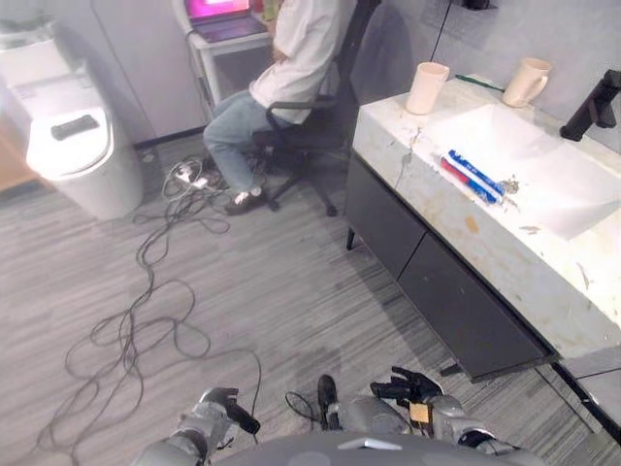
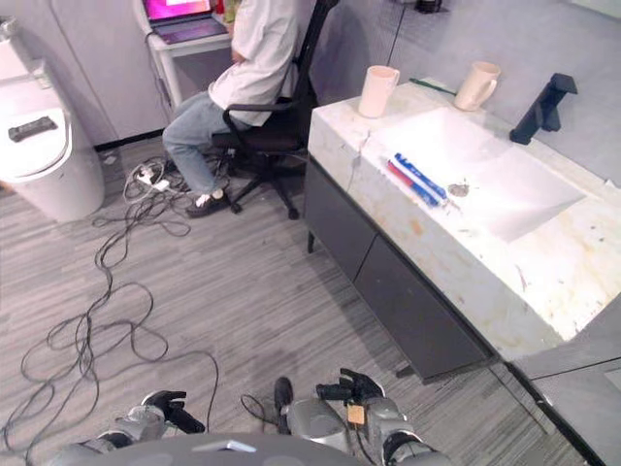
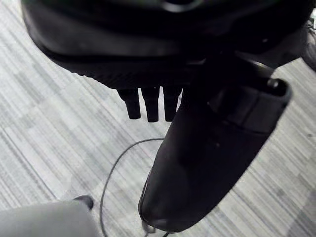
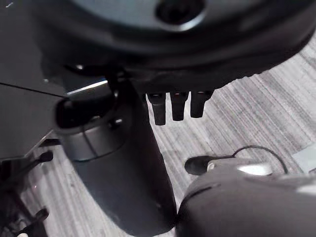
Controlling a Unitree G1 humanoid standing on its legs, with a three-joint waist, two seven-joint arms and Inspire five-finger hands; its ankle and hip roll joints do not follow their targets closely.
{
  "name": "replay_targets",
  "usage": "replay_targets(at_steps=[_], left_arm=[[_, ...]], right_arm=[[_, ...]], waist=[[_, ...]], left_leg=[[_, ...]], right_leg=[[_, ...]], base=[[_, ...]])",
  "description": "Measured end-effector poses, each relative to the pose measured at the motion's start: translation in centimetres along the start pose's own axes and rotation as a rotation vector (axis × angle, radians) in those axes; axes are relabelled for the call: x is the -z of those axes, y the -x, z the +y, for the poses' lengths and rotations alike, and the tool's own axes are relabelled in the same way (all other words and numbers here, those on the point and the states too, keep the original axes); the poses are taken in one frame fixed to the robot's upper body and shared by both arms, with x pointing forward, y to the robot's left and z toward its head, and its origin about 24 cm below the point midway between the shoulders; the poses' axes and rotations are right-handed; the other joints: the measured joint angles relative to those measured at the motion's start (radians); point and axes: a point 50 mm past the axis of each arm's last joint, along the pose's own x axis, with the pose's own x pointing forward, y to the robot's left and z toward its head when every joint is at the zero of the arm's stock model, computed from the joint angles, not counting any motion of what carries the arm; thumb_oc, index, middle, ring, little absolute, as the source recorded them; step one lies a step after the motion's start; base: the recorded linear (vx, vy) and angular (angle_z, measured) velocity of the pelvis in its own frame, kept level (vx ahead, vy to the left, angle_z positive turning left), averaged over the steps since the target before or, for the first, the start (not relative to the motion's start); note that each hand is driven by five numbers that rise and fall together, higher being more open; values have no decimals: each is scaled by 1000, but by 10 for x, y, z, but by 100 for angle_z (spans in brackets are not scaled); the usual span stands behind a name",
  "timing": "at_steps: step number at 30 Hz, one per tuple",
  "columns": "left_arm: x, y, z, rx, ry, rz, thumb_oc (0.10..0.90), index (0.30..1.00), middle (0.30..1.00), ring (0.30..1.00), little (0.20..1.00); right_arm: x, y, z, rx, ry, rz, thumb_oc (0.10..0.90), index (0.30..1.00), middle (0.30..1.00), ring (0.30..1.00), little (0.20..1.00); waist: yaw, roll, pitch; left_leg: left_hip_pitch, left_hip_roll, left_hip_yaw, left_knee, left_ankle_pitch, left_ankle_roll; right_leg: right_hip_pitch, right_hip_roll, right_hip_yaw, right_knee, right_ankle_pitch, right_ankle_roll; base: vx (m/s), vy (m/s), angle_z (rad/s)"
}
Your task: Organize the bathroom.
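On the marble counter (image 1: 505, 262) to my right, a blue, red (image 1: 475, 173) and white toothpaste tube lies at the sink basin's (image 1: 553, 170) near rim. Two cream cups (image 1: 427, 87) (image 1: 526, 82) stand upright at the counter's far end. A black faucet (image 1: 594, 107) rises at the back. My left hand (image 1: 228, 408) and right hand (image 1: 412, 386) hang low over the floor, far from the counter. Both are open with relaxed fingers (image 3: 150, 103) (image 4: 177, 106) and hold nothing.
A white toilet (image 1: 78, 160) with a dark remote (image 1: 74, 126) on its lid stands at the far left. A person (image 1: 281, 68) sits on a black office chair (image 1: 310, 136) by a desk with a laptop (image 1: 225, 19). Loose cables (image 1: 146, 320) sprawl across the grey floor.
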Motion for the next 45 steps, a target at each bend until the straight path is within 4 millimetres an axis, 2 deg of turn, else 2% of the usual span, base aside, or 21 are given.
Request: replay_targets(at_steps=[2, 5, 7, 10, 12, 13, 15, 17, 20, 21, 23, 27, 28, 30, 33, 36, 37, 39, 41, 42, 45], left_arm=[[-1, 0, -4, 10, 15, -2, 800, 900, 900, 900, 900], [-14, -1, 3, -11, 48, -47, 800, 900, 900, 900, 900], [-11, -1, 8, -26, 61, -40, 800, 900, 900, 900, 900], [-3, -1, 9, -30, 73, -15, 800, 900, 900, 900, 900], [-3, 0, 5, -17, 86, -21, 800, 900, 900, 900, 900], [-3, 0, 6, -19, 80, -20, 800, 900, 900, 900, 900], [3, 0, 12, -29, 37, -3, 800, 900, 900, 900, 900], [5, 0, 12, -26, 21, 17, 800, 900, 900, 900, 900], [13, 0, 12, -30, 35, 52, 800, 900, 900, 900, 900], [16, 0, 14, -37, 34, 62, 800, 900, 900, 900, 900], [25, 1, 20, -54, 22, 90, 800, 900, 900, 900, 900], [45, 4, 36, -117, 56, 119, 800, 900, 900, 900, 900], [47, 5, 37, -123, 54, 126, 800, 900, 900, 900, 900], [50, 5, 37, -124, 53, 128, 800, 900, 900, 900, 900], [38, 3, 23, -89, 40, 78, 800, 900, 900, 900, 900], [34, 3, 20, -89, 67, 42, 800, 900, 900, 900, 900], [27, 3, 25, -114, 89, 19, 800, 900, 900, 900, 900], [20, 2, 24, -113, 90, -12, 800, 900, 900, 900, 900], [16, 2, 22, -125, 97, -32, 800, 900, 900, 900, 900], [16, 2, 20, -125, 96, -31, 800, 900, 900, 900, 900], [10, 2, 16, -118, 83, -53, 800, 900, 900, 900, 900]], right_arm=[[8, 1, -6, 29, 18, 42, 800, 900, 900, 900, 900], [22, 3, -13, 52, 26, 106, 800, 900, 900, 900, 900], [26, 4, -16, 60, 34, 125, 800, 900, 900, 900, 900], [27, 4, -20, 68, 52, 124, 800, 900, 900, 900, 900], [27, 5, -24, 79, 54, 119, 800, 900, 900, 900, 900], [32, 6, -23, 80, 49, 132, 800, 900, 900, 900, 900], [40, 6, -16, 68, 25, 145, 800, 900, 900, 900, 900], [43, 7, -16, 71, -7, 146, 800, 900, 900, 900, 900], [35, 7, -23, 87, -27, 104, 800, 900, 900, 900, 900], [32, 6, -24, 87, -27, 94, 800, 900, 900, 900, 900], [25, 5, -25, 83, -14, 70, 800, 900, 900, 900, 900], [29, 6, -24, 72, -7, 91, 800, 900, 900, 900, 900], [34, 7, -24, 67, -6, 106, 800, 900, 900, 900, 900], [57, 11, -22, 54, -9, 181, 800, 900, 900, 900, 900], [82, 18, -22, 60, -39, 232, 800, 900, 900, 900, 900], [83, 19, -24, 70, -43, 234, 800, 900, 900, 900, 900], [69, 15, -27, 75, -19, 194, 800, 900, 900, 900, 900], [56, 13, -35, 95, 11, 162, 800, 900, 900, 900, 900], [42, 9, -34, 92, 16, 123, 800, 900, 900, 900, 900], [35, 8, -34, 91, 19, 103, 800, 900, 900, 900, 900], [31, 7, -32, 90, 22, 78, 800, 900, 900, 900, 900]], waist=[[22, -13, 2], [30, -23, 7], [60, -28, 9], [84, -4, 3], [87, 18, -2], [90, 26, 0], [56, -20, -19], [37, -20, -19], [44, 2, -5], [56, 6, -2], [58, 4, -2], [76, -24, 12], [64, -29, 12], [48, -29, 14], [22, 16, 13], [44, 21, 14], [60, 9, 15], [86, 14, -2], [92, 10, -10], [106, 11, -13], [102, 4, -13]], left_leg=[[-124, 1, -5, 145, -27, 21], [-253, 55, -46, 66, -17, 46], [-233, 102, -39, -220, 15, 85], [-203, 149, -152, -546, 95, 63], [-213, 147, -179, -540, 123, 73], [-220, 141, -172, -509, 186, 54], [-180, 93, -151, -560, 164, 53], [-146, 68, -120, -619, 190, 67], [-93, 63, -3, -650, 190, 119], [-74, 68, 60, -650, 183, 129], [-48, 77, 126, -652, 143, 101], [-7, 96, 258, -655, 99, 93], [-2, 96, 254, -655, 94, 94], [9, 100, 217, -655, 91, 96], [7, 141, 129, -613, 110, 96], [-13, 164, 137, -503, 95, 70], [-129, 167, 89, -203, 76, 12], [-208, 168, 31, -79, 66, -4], [-193, 167, 22, -214, 56, 17], [-168, 179, 22, -350, 74, 19], [-168, 204, 18, -519, 163, 11]], right_leg=[[55, -18, 49, -41, -10, -28], [105, -22, 97, -54, -41, -48], [129, -25, 169, -67, -50, -42], [148, -23, 199, -84, -99, -18], [145, -24, 214, -80, -97, 13], [143, -26, 219, -67, -101, 54], [115, -93, 214, -29, -126, 59], [77, -124, 209, 32, -126, 99], [10, -145, 138, 138, -143, 124], [-14, -152, 71, 166, -146, 127], [-44, -158, -12, 169, -149, 132], [-128, -176, -333, 132, -147, 146], [-131, -174, -341, 115, -141, 154], [-105, -158, -308, 84, -71, 162], [-55, -85, -245, 59, -91, 103], [-17, -73, -240, 19, -80, 69], [36, -70, -201, -28, -81, 44], [51, -66, -165, -50, -78, 32], [76, -52, -99, -78, -61, 37], [77, -38, -76, -86, -61, 30], [102, -16, -65, -86, -73, 18]], base=[[223, 108, -64], [265, 195, -54], [353, 295, -118], [298, 287, -138], [93, 229, -118], [155, 284, -88], [150, 250, -67], [111, 148, -52], [127, 49, -95], [76, -24, -99], [111, -37, -122], [113, -38, -118], [134, -75, -54], [120, -32, 24], [110, 2, 69], [109, 5, -15], [76, 17, -51], [264, 238, -86], [226, 284, -98], [121, 172, -99], [121, 236, -39]])
